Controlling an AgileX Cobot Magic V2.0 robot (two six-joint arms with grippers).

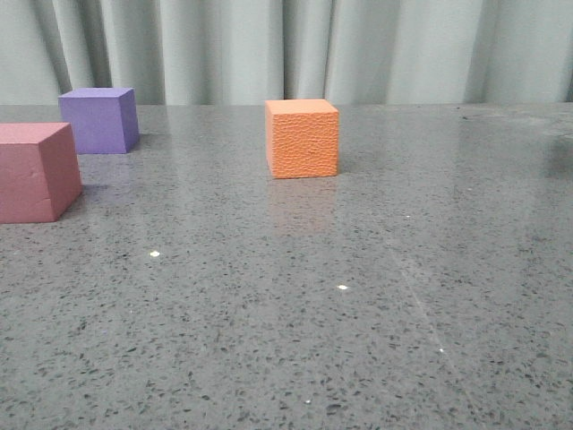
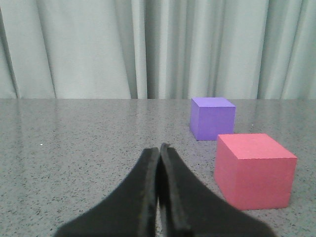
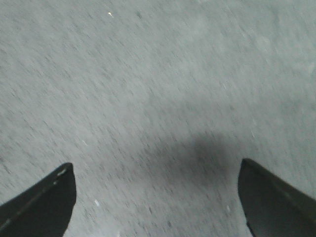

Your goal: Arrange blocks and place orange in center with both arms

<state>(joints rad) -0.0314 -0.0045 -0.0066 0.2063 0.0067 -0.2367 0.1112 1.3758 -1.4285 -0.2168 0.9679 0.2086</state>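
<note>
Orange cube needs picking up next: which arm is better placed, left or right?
Probably the right. Its gripper has jaws wide open over bare table, ready to grasp. The left gripper is shut and faces the pink-red cube and purple cube, while the orange cube sits well to their right.

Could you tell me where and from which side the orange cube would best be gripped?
Probably across the two vertical side faces of the orange cube, coming down from above. It stands flat and alone on the table, well apart from the purple cube and the pink-red cube, so both sides are free. The right gripper is already open; the left gripper is shut.
</note>
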